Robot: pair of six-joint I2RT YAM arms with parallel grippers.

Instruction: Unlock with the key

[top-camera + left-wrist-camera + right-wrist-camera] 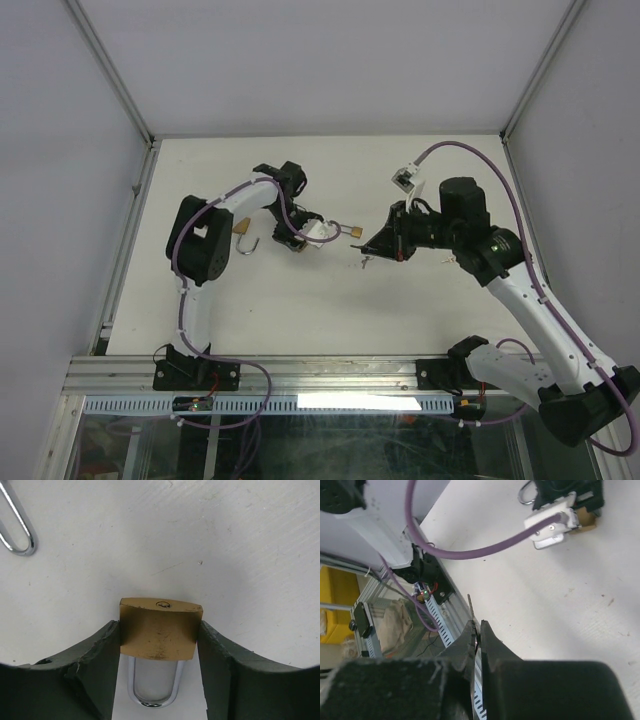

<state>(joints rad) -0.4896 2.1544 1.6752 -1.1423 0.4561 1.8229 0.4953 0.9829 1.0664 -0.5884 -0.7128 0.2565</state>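
A small brass padlock (161,630) is clamped between the fingers of my left gripper (159,636). Its keyhole face (162,604) points away from the wrist and its steel shackle (152,692) points back toward it. In the top view this left gripper (343,231) holds the padlock (356,232) at the table's middle, facing my right gripper (372,247). My right gripper (477,630) is shut on a thin metal key (471,609), whose blade sticks out past the fingertips. The key tip (366,261) is well right of and high above the padlock, apart from it. The padlock also shows in the right wrist view (586,519).
A second brass padlock (242,229) with an open shackle (249,246) lies on the white table (330,310) left of the left gripper; its shackle shows in the top view. An aluminium rail (300,372) runs along the near edge.
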